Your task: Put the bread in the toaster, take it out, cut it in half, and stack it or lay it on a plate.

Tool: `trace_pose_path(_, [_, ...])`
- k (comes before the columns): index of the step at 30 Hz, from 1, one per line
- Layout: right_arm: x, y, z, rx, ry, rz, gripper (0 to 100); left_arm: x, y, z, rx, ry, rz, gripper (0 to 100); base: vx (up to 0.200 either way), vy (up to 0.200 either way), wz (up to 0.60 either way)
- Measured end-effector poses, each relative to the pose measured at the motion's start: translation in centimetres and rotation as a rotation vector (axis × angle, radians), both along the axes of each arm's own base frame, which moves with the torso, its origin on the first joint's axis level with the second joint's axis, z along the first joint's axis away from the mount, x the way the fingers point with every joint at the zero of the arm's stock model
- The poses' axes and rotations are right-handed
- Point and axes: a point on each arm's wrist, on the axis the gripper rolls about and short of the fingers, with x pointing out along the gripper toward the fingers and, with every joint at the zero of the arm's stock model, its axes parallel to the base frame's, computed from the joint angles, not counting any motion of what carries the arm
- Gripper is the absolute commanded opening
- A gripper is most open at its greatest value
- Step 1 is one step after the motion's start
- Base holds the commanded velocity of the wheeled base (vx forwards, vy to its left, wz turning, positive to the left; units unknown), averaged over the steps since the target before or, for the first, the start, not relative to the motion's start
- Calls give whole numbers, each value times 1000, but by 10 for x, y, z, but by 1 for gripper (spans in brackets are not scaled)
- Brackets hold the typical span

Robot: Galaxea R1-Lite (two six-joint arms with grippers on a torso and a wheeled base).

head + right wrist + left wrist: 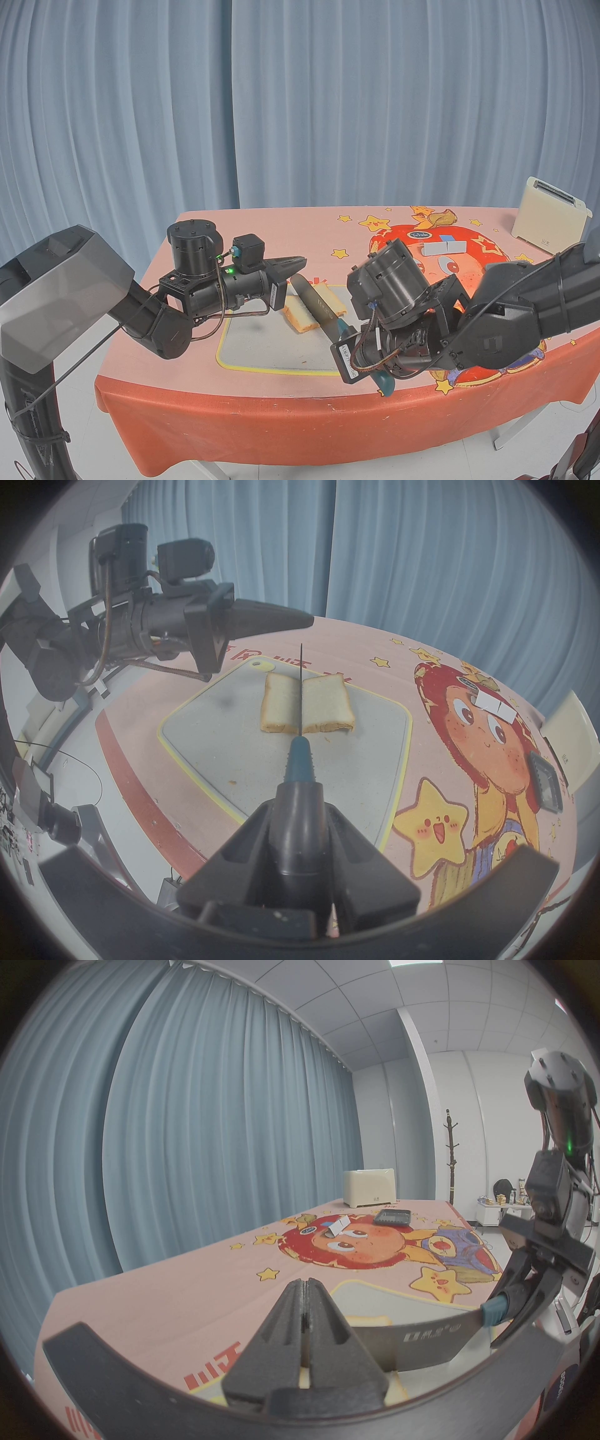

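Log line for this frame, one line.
phase: cutting | right claw: shut on knife, blade across bread on cutting board | left claw: shut, empty, raised near bread

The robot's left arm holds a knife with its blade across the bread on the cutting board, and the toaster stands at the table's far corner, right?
Not the left: the right gripper holds the knife, as the right wrist view shows. The blade does lie across the bread on the cutting board, and the toaster stands at the far corner.
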Motion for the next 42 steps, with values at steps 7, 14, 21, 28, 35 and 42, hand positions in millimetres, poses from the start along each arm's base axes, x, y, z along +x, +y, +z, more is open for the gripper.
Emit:
trace_pose_path(7, [1, 1, 2, -2, -9, 0, 0, -3, -10, 8, -13, -31, -21, 0, 0, 0, 0])
trace_pose_path(14, [3, 3, 8, -14, -45, 1, 0, -6, -20, -1, 2, -20, -42, 0, 0, 0, 0])
trace_pose_path(21, [4, 5, 9, -28, -57, 9, 0, -6, -21, -8, 12, -8, -30, 0, 0, 0, 0])
trace_pose_path(28, [4, 7, 9, -25, -60, 13, 0, -7, -20, -9, 21, -12, -31, 0, 0, 0, 0])
trace_pose_path(35, [4, 9, 14, -5, -68, 11, 0, -6, -20, -7, 18, -19, -30, 0, 0, 0, 0])
trace_pose_path(42, [4, 8, 17, 3, -73, 10, 0, -7, -20, -7, 18, -19, -30, 0, 0, 0, 0])
